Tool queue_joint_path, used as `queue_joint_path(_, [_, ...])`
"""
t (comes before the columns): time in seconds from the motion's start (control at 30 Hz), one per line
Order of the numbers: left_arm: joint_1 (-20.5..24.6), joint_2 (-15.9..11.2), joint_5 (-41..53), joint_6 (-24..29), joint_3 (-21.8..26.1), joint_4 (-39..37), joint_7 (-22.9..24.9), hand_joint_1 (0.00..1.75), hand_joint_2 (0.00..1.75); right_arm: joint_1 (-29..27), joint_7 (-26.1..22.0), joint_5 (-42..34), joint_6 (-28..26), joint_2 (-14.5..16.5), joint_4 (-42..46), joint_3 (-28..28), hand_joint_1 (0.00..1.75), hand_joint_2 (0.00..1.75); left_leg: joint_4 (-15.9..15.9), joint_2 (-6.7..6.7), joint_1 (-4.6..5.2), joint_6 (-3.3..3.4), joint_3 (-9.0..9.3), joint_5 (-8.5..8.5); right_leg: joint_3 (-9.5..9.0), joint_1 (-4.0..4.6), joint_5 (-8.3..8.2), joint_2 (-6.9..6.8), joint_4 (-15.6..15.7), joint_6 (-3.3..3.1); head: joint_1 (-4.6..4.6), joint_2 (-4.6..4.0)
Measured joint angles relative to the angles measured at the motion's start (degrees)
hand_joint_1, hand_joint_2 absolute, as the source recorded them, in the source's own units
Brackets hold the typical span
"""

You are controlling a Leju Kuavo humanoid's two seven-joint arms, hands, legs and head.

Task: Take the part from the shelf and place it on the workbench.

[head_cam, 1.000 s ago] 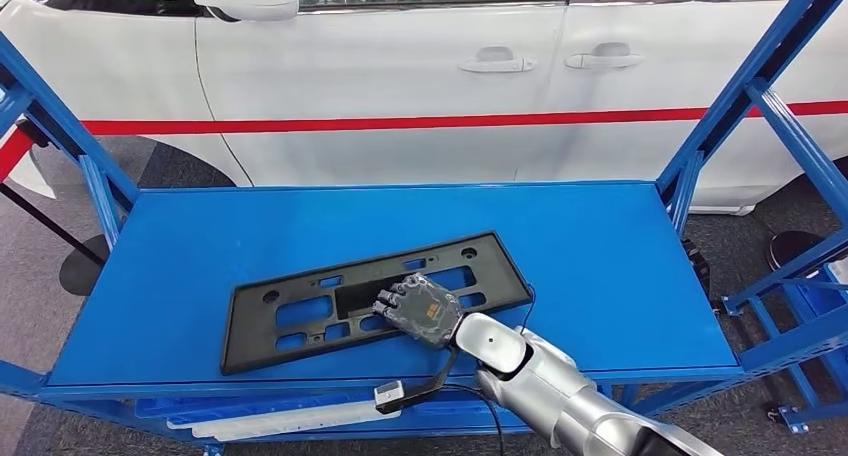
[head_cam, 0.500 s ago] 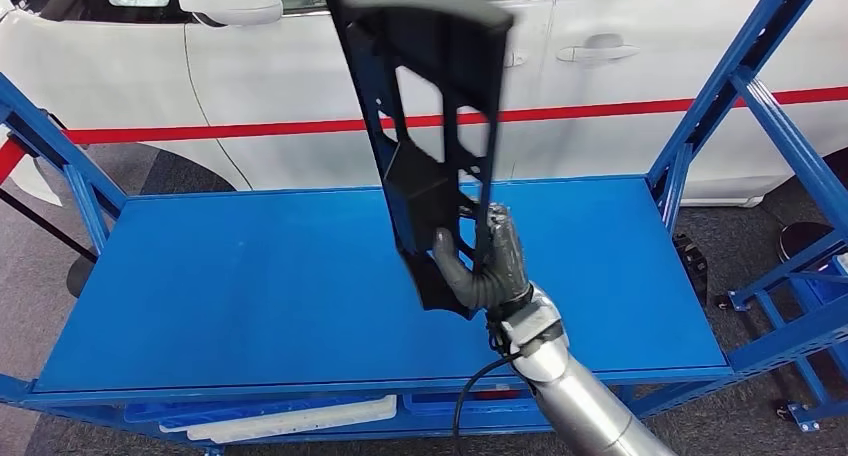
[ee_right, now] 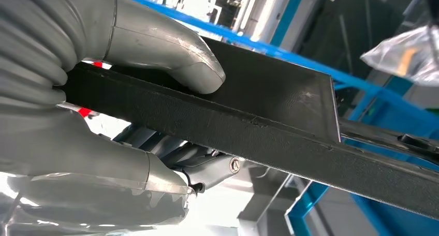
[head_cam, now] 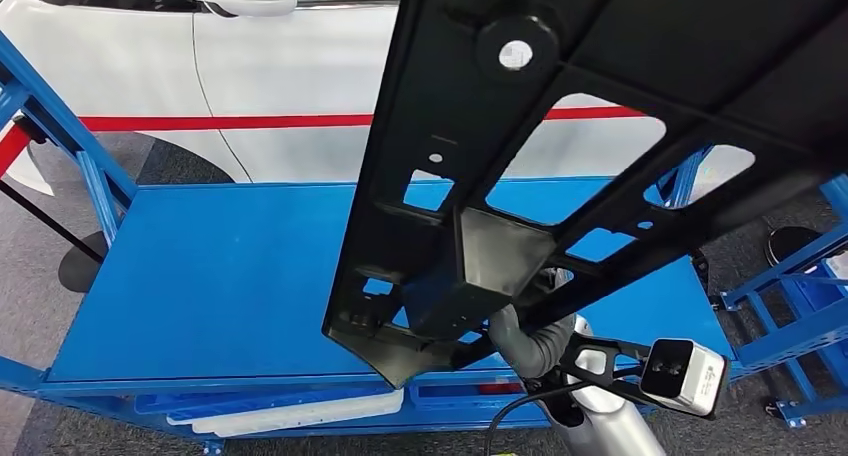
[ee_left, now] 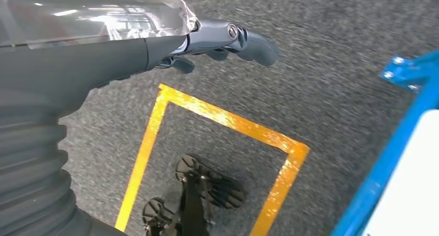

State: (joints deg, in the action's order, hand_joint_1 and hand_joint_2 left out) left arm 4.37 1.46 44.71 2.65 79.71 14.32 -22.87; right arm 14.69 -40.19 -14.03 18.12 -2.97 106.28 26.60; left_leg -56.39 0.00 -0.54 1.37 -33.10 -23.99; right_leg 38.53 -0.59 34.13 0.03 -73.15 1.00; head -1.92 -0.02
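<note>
R hand (head_cam: 535, 341) grips black part (head_cam: 560, 146), raised over blue shelf (head_cam: 200, 276); L hand (ee_left: 217, 42) holds nothing

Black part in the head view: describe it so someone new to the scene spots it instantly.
Start at the blue shelf in front of the white car. Above its surface, the right hand holds up a long, flat black plastic panel that rises toward the camera. It is the only black piece here, pierced by rectangular cutouts and round holes.
</note>
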Motion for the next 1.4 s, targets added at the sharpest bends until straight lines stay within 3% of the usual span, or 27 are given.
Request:
queue_joint_path(0.07, [0.10, 0.00, 0.27, 0.24, -0.01, -0.01, 0.40, 0.00, 1.75, 0.18, 0.10, -0.40, -0.39, -0.02, 0.87, 0.00, 1.71, 1.75, -0.67, -0.02, -0.01, -0.19, -0.61, 0.09, -4.25, -0.21, -3.23, -0.02, 6.98, -0.10, 0.00, 0.00])
queue_joint_path(0.13, [0.15, -0.01, 0.62, 0.31, -0.06, -0.01, 0.64, 0.00, 1.75, 0.42, 0.16, -0.70, -1.20, -0.08, 1.39, 0.01, 1.71, 1.75, -1.28, -0.07, 0.08, -0.65, -1.12, 0.20, -7.85, -0.16, -4.93, 0.01, 13.21, -0.45, 0.00, 0.00])
queue_joint_path(0.17, [0.17, -0.03, 0.80, 0.30, -0.13, -0.02, 0.72, 0.00, 1.75, 0.53, 0.14, -0.76, -1.68, -0.16, 1.57, 0.01, 1.71, 1.75, -1.50, -0.09, 0.15, -1.01, -1.34, 0.32, -8.41, -0.07, -5.08, 0.02, 14.48, -0.69, 0.00, 0.00])
queue_joint_path(0.27, [0.13, -0.21, 1.29, 0.30, -0.49, -0.03, 1.29, 0.00, 1.75, 0.66, 0.06, -0.44, -3.49, -0.59, 1.94, 0.04, 1.71, 1.75, -1.81, -0.17, 0.19, -2.21, -1.96, 0.53, -7.56, -0.07, -6.03, -0.05, 14.83, -1.72, -0.01, 0.00])
queue_joint_path(0.33, [0.07, -0.39, 1.48, 0.40, -0.79, -0.04, 1.95, 0.00, 1.75, 0.68, 0.05, 0.51, -5.06, -0.92, 2.37, 0.04, 1.71, 1.75, -4.74, -0.18, 0.01, -2.92, -3.35, -2.33, -6.77, -0.22, -6.94, -0.21, 15.07, -2.54, -0.01, 0.00])
queue_joint_path(0.4, [0.06, -0.48, 1.52, 0.48, -0.99, -0.05, 2.40, 0.00, 1.75, 0.68, 0.04, 1.51, -6.22, -1.09, 2.91, 0.04, 1.71, 1.75, -11.83, -0.15, -0.14, -3.53, -5.81, -7.42, -5.73, -0.15, -7.73, -0.29, 15.04, -2.97, 0.00, 0.00])
queue_joint_path(0.43, [0.06, -0.51, 1.54, 0.48, -1.05, -0.05, 2.54, 0.00, 1.75, 0.67, 0.04, 1.80, -6.53, -1.15, 3.08, 0.04, 1.71, 1.75, -15.40, -0.15, -0.16, -3.72, -6.79, -9.27, -5.16, -0.09, -8.12, -0.30, 14.99, -3.00, 0.00, 0.00])
queue_joint_path(0.47, [0.06, -0.52, 1.55, 0.49, -1.10, -0.05, 2.62, 0.00, 1.75, 0.66, 0.04, 1.98, -6.72, -1.24, 3.18, 0.04, 1.71, 1.75, -17.50, -0.15, -0.17, -3.83, -7.00, -10.06, -4.58, -0.05, -8.50, -0.31, 14.93, -2.99, 0.00, 0.00])
queue_joint_path(0.5, [0.07, -0.52, 1.57, 0.51, -1.16, -0.05, 2.70, 0.00, 1.75, 0.65, 0.04, 2.09, -6.87, -1.34, 3.26, 0.04, 1.71, 1.75, -17.50, -0.15, -0.17, -3.84, -6.15, -9.72, -4.03, -0.02, -8.87, -0.30, 14.85, -2.94, 0.00, 0.00])
queue_joint_path(0.53, [0.08, -0.54, 1.57, 0.55, -1.21, -0.05, 2.78, 0.00, 1.75, 0.66, 0.04, 2.22, -7.06, -1.44, 3.38, 0.04, 1.71, 1.75, -15.25, -0.15, -0.17, -3.73, -4.17, -8.49, -3.55, -0.01, -9.21, -0.30, 14.77, -2.84, 0.00, 0.00])
queue_joint_path(0.63, [0.24, -0.79, 1.69, 0.63, -1.30, -0.05, 2.91, 0.00, 1.75, 0.80, 0.03, 2.50, -8.03, -1.78, 3.99, 0.08, 1.71, 1.75, -3.23, -0.18, 0.08, -2.74, 3.99, -5.37, -2.64, 0.14, -10.21, -0.30, 14.64, -2.23, 0.00, 0.00])
queue_joint_path(0.7, [0.29, -1.01, 1.90, 0.59, -1.33, -0.05, 2.90, 0.00, 1.75, 0.93, 0.02, 2.56, -8.53, -2.10, 4.22, 0.16, 1.71, 1.75, -0.27, -0.22, 0.41, -2.02, 5.42, -5.13, -2.49, 0.18, -10.95, -0.36, 14.82, -1.58, -0.01, 0.00])
queue_joint_path(0.77, [0.27, -1.16, 2.12, 0.48, -1.33, -0.05, 2.90, 0.00, 1.75, 0.97, 0.02, 2.61, -9.03, -2.68, 4.48, 0.22, 1.71, 1.75, 0.14, -0.12, 0.34, -1.30, 4.90, -4.17, -2.35, 0.15, -11.45, -0.31, 15.01, -0.85, -0.01, 0.00])
queue_joint_path(0.8, [0.31, -1.24, 2.24, 0.43, -1.34, -0.05, 2.92, 0.00, 1.75, 0.95, 0.01, 2.60, -9.24, -3.12, 4.73, 0.23, 1.71, 1.75, 0.45, -0.02, 0.21, -0.85, 4.60, -3.55, -2.00, 0.16, -10.75, -0.24, 14.55, -0.53, 0.00, 0.00])
queue_joint_path(0.87, [0.40, -1.25, 2.56, 0.42, -1.44, -0.05, 2.99, 0.00, 1.75, 0.73, 0.00, 2.61, -9.11, -4.13, 5.36, 0.14, 1.71, 1.75, 0.93, 0.19, -0.02, -0.07, 3.63, -2.19, -0.43, 0.11, -6.50, -0.09, 10.52, -0.09, 0.01, 0.00])
queue_joint_path(0.93, [0.42, -1.25, 2.75, 0.73, -1.61, -0.06, 3.25, 0.00, 1.75, 0.17, 0.01, 2.70, -8.22, -4.87, 5.91, -0.06, 1.71, 1.75, 0.86, 0.23, 0.05, 0.21, 2.18, -1.15, 1.63, 0.06, -1.50, -0.04, 3.24, 0.23, 0.00, 0.00])
queue_joint_path(0.97, [0.41, -1.25, 2.78, 1.00, -1.67, -0.08, 3.48, 0.00, 1.75, -0.12, 0.01, 2.61, -7.60, -5.13, 6.03, -0.14, 1.71, 1.75, 0.73, 0.25, 0.08, 0.18, 1.45, -0.70, 2.06, 0.00, -0.50, -0.05, 0.46, 0.38, 0.00, 0.00])
queue_joint_path(1.0, [0.41, -1.25, 2.77, 1.27, -1.69, -0.10, 3.79, 0.00, 1.75, -0.28, 0.01, 2.29, -6.97, -5.32, 6.05, -0.17, 1.71, 1.75, 0.54, 0.26, 0.08, 0.09, 0.73, -0.30, 1.61, -0.08, -0.79, -0.06, -0.49, 0.48, 0.00, 0.00])
queue_joint_path(1.03, [0.42, -1.25, 2.77, 1.49, -1.69, -0.14, 4.10, 0.00, 1.75, -0.29, 0.02, 1.81, -6.43, -5.49, 6.01, -0.17, 1.71, 1.75, 0.26, 0.27, 0.07, -0.02, 0.03, 0.03, 0.13, -0.17, -2.01, -0.07, 0.71, 0.53, 0.00, 0.00])
queue_joint_path(1.1, [0.43, -1.25, 2.77, 1.70, -1.70, -0.20, 4.60, 0.00, 1.75, -0.04, 0.02, 0.87, -5.68, -5.72, 5.93, -0.17, 1.71, 1.75, -0.54, 0.26, 0.08, -0.37, -1.27, 0.51, -5.28, -0.29, -4.36, -0.07, 8.11, 0.37, 0.00, 0.00])
queue_joint_path(1.17, [0.43, -1.23, 2.77, 1.84, -1.70, -0.22, 4.83, 0.00, 1.75, 0.19, 0.01, 0.49, -5.36, -5.83, 5.91, -0.16, 1.71, 1.75, -1.21, 0.23, 0.19, -0.93, -2.08, 0.98, -9.14, -0.10, -4.84, -0.03, 14.25, -0.13, -0.01, 0.00])
queue_joint_path(1.27, [0.39, -1.24, 2.77, 2.03, -1.69, -0.24, 4.86, 0.00, 1.75, 0.34, 0.01, 0.36, -5.22, -5.96, 5.88, -0.15, 1.71, 1.75, -1.31, 0.15, 0.22, -1.97, -2.56, 1.80, -9.16, 0.07, -5.28, -0.08, 15.57, -1.17, 0.01, 0.00])
queue_joint_path(1.3, [0.34, -1.25, 2.77, 2.07, -1.69, -0.25, 4.86, 0.00, 1.75, 0.39, 0.01, 0.35, -5.20, -5.98, 5.86, -0.15, 1.71, 1.75, -1.74, 0.12, 0.14, -2.31, -2.93, 1.27, -8.80, -0.02, -5.74, -0.17, 15.65, -1.66, 0.00, 0.00])
queue_joint_path(1.33, [0.30, -1.26, 2.77, 2.10, -1.69, -0.25, 4.86, 0.00, 1.75, 0.42, 0.02, 0.34, -5.19, -5.99, 5.85, -0.15, 1.71, 1.75, -3.04, 0.09, 0.04, -2.64, -3.59, -0.16, -8.34, -0.15, -6.26, -0.29, 15.78, -2.12, 0.00, 0.00])
queue_joint_path(1.4, [0.27, -1.27, 2.77, 2.14, -1.68, -0.26, 4.87, 0.00, 1.75, 0.44, 0.03, 0.31, -5.18, -6.01, 5.82, -0.15, 1.71, 1.75, -9.12, 0.09, -0.15, -3.24, -5.83, -5.26, -7.11, -0.20, -7.32, -0.45, 15.84, -2.66, 0.00, 0.00])
